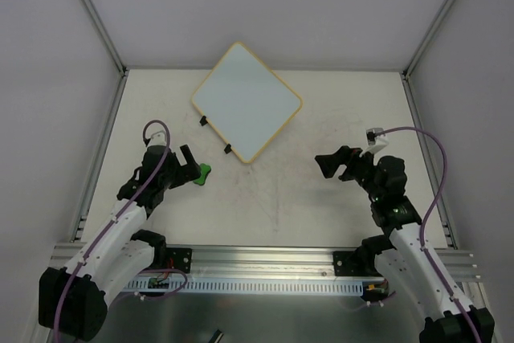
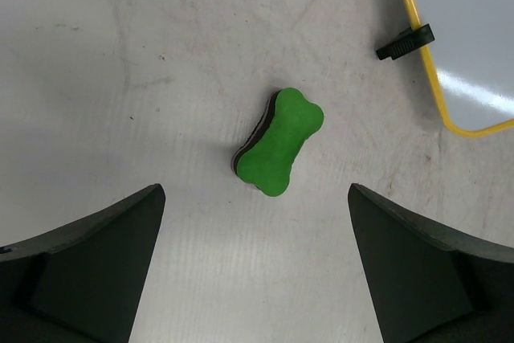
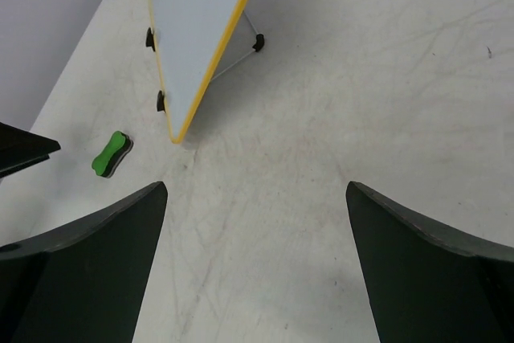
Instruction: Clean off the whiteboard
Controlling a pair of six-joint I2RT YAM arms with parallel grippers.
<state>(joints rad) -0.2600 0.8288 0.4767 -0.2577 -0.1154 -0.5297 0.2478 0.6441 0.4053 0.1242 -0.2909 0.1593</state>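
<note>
1. Your left gripper [image 2: 255, 267] is released, its jaws spread wide above the green bone-shaped eraser [image 2: 279, 142] lying on the table [image 2: 120, 78].
2. Your right gripper [image 3: 257, 267] is also released and grasps nothing.
3. The whiteboard [image 1: 246, 100] stands at the table's far middle, turned corner-on and propped at a tilt. It has black clips [image 1: 203, 120] on its near-left edge.

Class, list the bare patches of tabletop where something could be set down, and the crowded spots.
Bare: the pale table between the yellow-framed white whiteboard and the right tool; its far-right corner. Crowded: left, where the green bone-shaped eraser lies by the left tool.
</note>
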